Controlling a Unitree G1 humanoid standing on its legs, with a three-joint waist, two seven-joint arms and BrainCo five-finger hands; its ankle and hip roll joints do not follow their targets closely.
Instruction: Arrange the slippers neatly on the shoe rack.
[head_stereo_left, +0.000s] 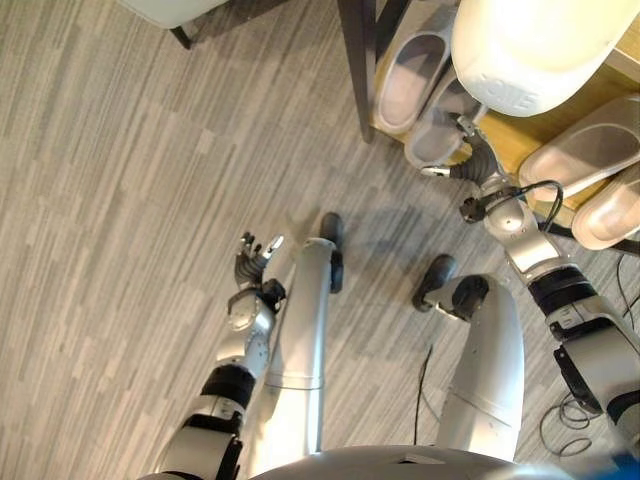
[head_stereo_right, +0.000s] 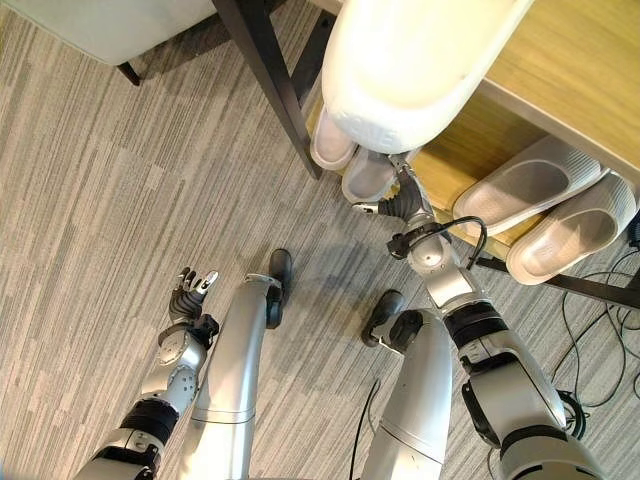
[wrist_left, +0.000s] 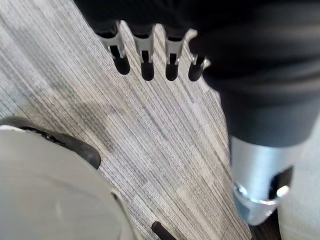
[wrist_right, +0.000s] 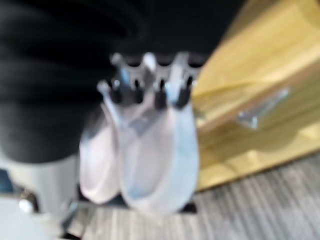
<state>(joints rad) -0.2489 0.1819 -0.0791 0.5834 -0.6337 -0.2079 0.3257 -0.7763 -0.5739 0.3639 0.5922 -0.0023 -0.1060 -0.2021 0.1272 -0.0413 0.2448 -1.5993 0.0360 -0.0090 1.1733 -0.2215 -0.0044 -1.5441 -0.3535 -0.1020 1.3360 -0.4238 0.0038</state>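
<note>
The robot's right hand (head_stereo_right: 398, 200) reaches out to the low wooden shoe rack (head_stereo_right: 560, 70) with its dark metal frame, its fingers (wrist_right: 159, 90) spread open over a pale lilac, soft-looking slipper (head_stereo_right: 368, 177) resting on the rack's lower shelf. In the right wrist view the fingertips are over the slipper, but the blur there makes it impossible to tell whether they are touching it. Touching that slipper, on the side farther from the robot's right, lies its pale lilac mate (head_stereo_right: 331, 143), the two side by side with toes pointing into the shelf, just beside the rack's dark upright leg (head_stereo_right: 268, 75). To the right of the hand, on the same wooden shelf, a second pair of pale beige ribbed slippers (head_stereo_right: 545, 205) lies side by side, well apart from the lilac pair. The left hand (head_stereo_right: 190, 292) hangs low over the grey striped carpet floor (head_stereo_right: 90, 200), far from the rack, its fingers (wrist_left: 145, 55) loosely extended and holding nothing. Beyond the left hand, at the upper edge of the head views, the corner of a pale cushioned seat (head_stereo_right: 95, 25) on dark legs stands on the carpet.
</note>
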